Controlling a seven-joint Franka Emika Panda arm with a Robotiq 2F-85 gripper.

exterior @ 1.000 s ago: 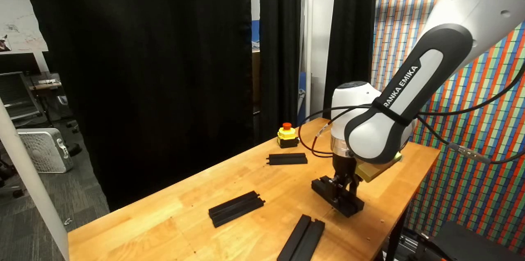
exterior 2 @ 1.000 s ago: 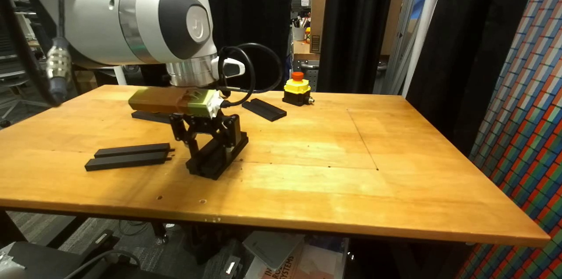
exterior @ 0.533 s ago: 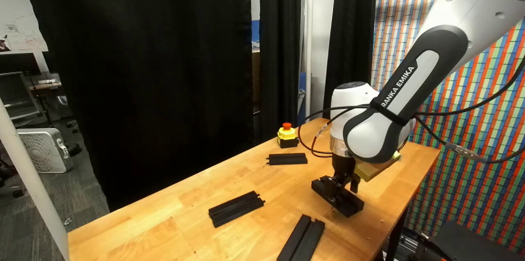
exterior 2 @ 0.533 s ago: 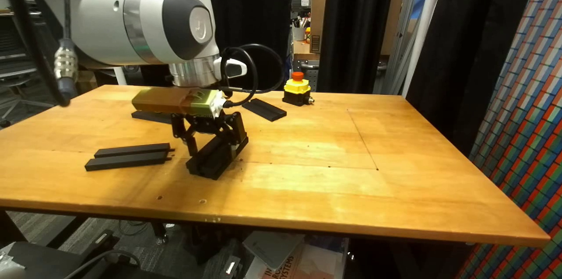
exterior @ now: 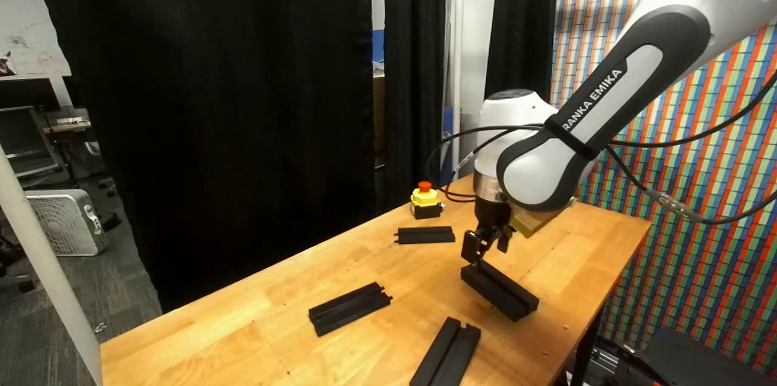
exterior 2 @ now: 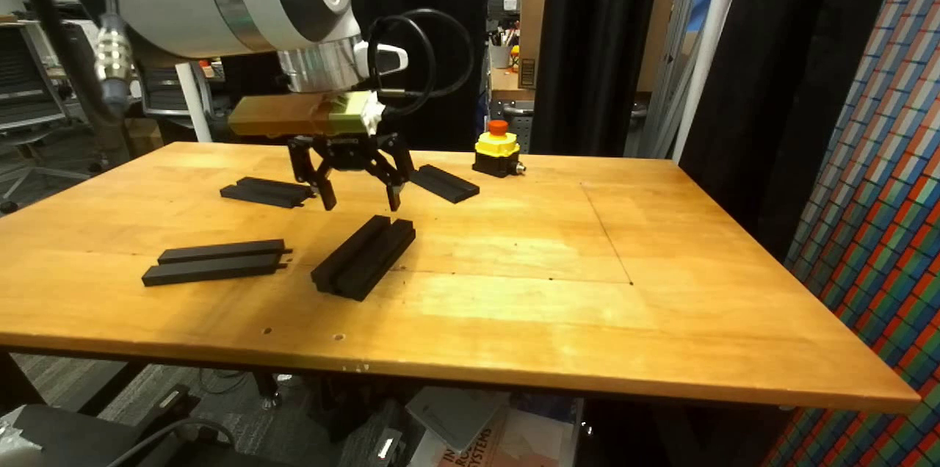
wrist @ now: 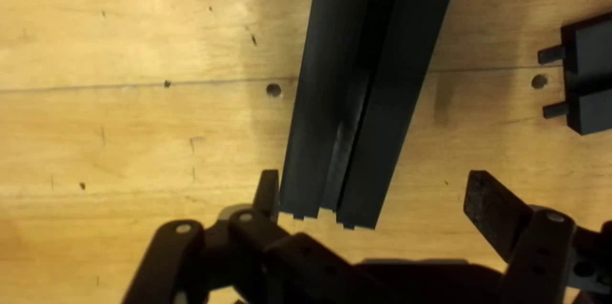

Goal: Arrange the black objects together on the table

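In an exterior view, the claw hangs wide, empty, above the black bar left of centre, presumably to clear its sides; three other bars dot the surface, ungathered.

Pale glare and soft shadows mark the table.

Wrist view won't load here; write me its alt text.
Open, empty claw along the bottom; a grooved black bar lies slanted on the wooden table at upper centre. At right, cut off by the picture's edge, another black bar, two pegs pointing left.
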